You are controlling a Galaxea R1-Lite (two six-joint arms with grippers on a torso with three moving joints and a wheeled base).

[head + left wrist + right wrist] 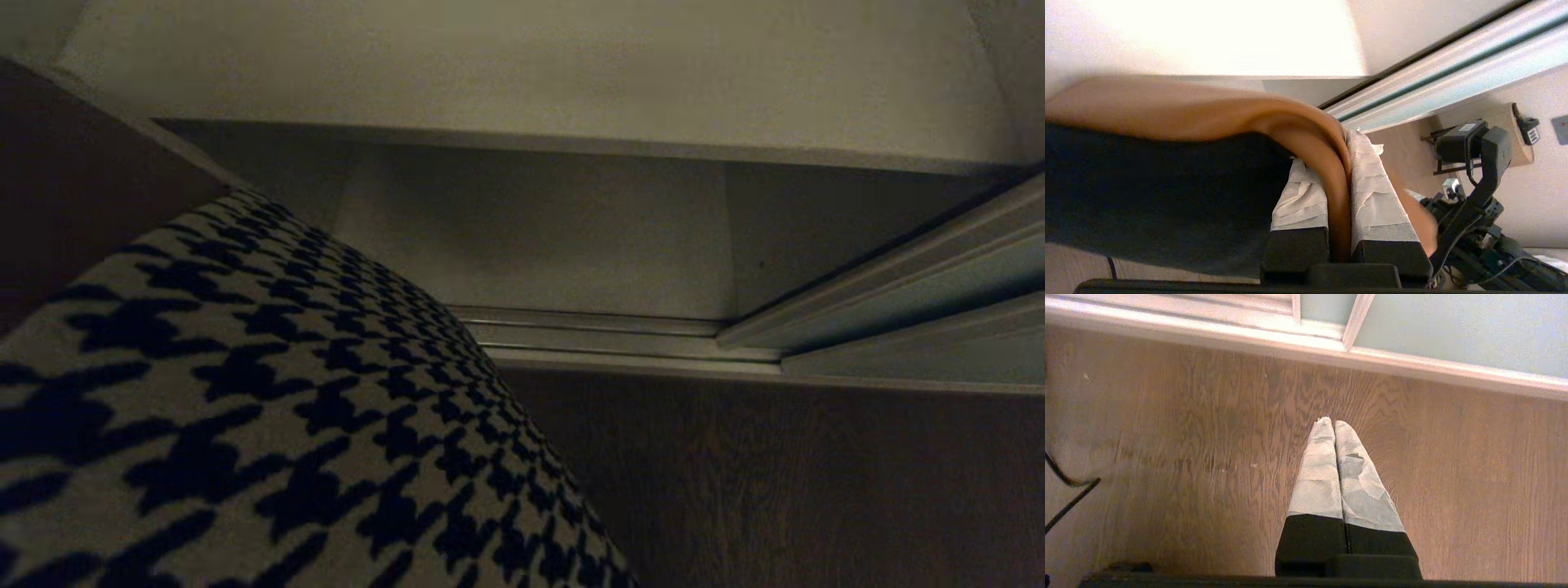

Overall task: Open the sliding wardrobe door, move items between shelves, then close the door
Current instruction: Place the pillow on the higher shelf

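Observation:
The cushion's black-and-white houndstooth face (245,408) fills the lower left of the head view, held up in front of the open wardrobe. In the left wrist view my left gripper (1331,147) is shut on the cushion's rust-brown edge (1229,110), which is folded between the taped fingers (1376,192). An off-white shelf (522,73) runs across above the lowest compartment. The sliding wardrobe door (922,294) stands at the right on its floor track. My right gripper (1333,422) hangs shut and empty over the floor, close to the pale grey-green door (1453,326).
The metal floor track (604,335) runs along the wardrobe's front. Dark wood floor (816,490) lies before it. A dark side frame (73,188) rises at the left. The parked right arm (1482,171) shows beside the cushion in the left wrist view.

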